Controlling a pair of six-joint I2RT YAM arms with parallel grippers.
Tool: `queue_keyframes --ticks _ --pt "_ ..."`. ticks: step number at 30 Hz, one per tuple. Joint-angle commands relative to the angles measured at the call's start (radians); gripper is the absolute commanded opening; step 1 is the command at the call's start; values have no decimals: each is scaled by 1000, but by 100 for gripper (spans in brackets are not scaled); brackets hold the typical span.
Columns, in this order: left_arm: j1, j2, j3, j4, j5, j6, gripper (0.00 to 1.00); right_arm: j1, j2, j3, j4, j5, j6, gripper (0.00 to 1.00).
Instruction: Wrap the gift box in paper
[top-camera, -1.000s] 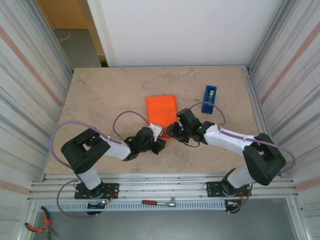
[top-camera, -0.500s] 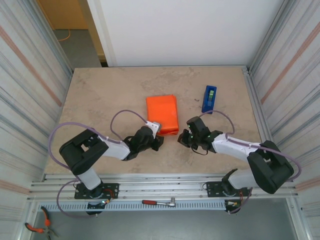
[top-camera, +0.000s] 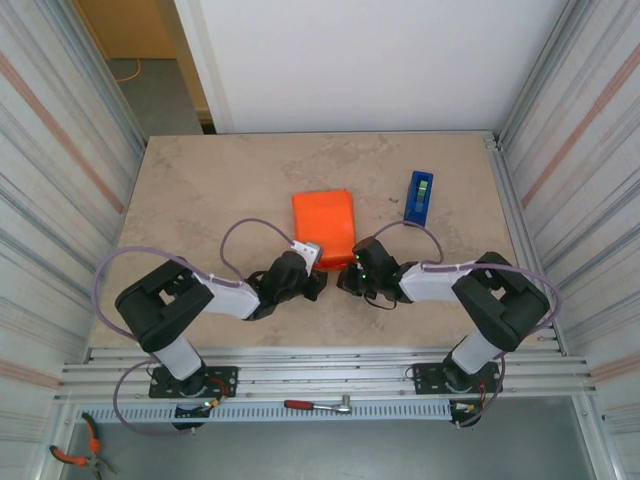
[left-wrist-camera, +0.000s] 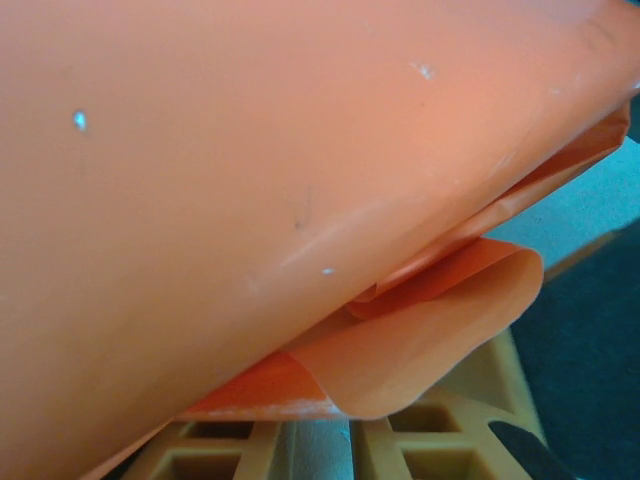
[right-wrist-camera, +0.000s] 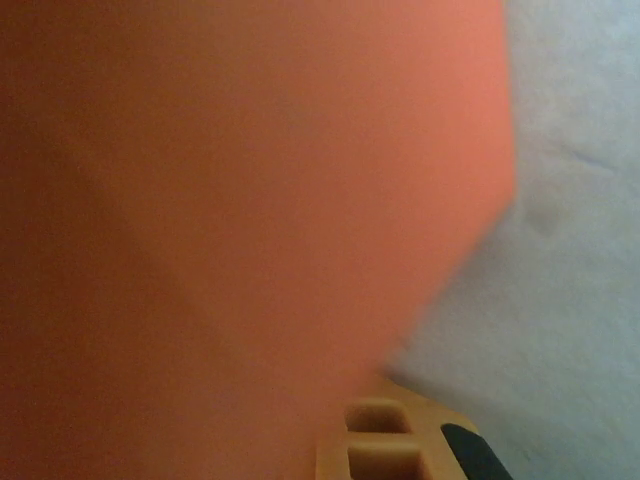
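Lying folded on the tabletop, the paper, left fingers at 7 o'clock, grip unclear, right fingers pressing together at 5 o'clock.

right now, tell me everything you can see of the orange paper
The paper is plain bright orange, thin and smooth, folded into a rectangular packet lying on the table near its middle. In the left wrist view a loose flap curls open at one edge. The left gripper and the right gripper sit at its near end; contact can't be confirmed.

Table with paper, tape dispenser
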Motion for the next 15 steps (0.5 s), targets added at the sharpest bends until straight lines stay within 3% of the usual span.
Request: queue_keyframes --ticks 1,6,9,11,15 --pt "5 -73 31 -57 -2 19 22 6 34 40 59 29 -24 0" --pt "38 -203 41 -179 107 49 22 -14 55 57 60 18 -24 0" --pt "66 -289 54 -272 147 78 27 -34 73 67 67 -2 -24 0" --pt "84 -342 71 -343 147 108 34 -43 81 75 69 -14 -24 0" --pt "133 -404 130 -487 151 182 59 -59 91 90 60 -35 -29 0"
